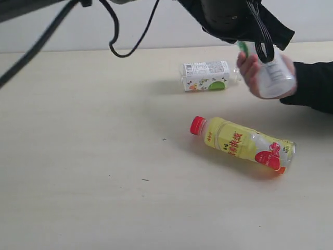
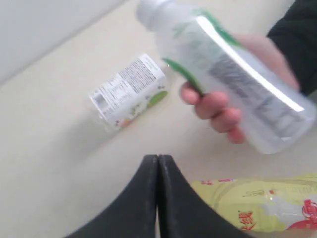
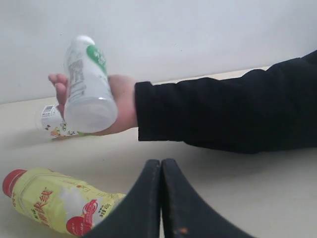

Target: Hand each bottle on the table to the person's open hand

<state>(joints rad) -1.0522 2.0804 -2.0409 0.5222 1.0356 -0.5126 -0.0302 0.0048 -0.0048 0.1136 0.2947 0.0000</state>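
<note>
The person's open hand (image 1: 249, 69) has closed round a clear bottle with a white-and-green label (image 1: 272, 76), held above the table (image 1: 78, 156). That hand (image 3: 123, 103) and held bottle (image 3: 87, 87) also show in the right wrist view. A second white-and-green bottle (image 1: 205, 76) lies on its side just left of the hand. The yellow red-cap juice bottle (image 1: 242, 143) lies nearer the front. The cola bottle is out of view. My left gripper (image 2: 158, 159) is shut and empty, above the juice bottle (image 2: 262, 206). My right gripper (image 3: 161, 163) is shut and empty too.
A black sleeve (image 1: 312, 86) reaches in from the right edge. A black arm with cables (image 1: 234, 18) hangs at the top, over the hand. Another cable (image 1: 117, 31) loops down at the top left. A pale wall (image 1: 156, 26) backs the table.
</note>
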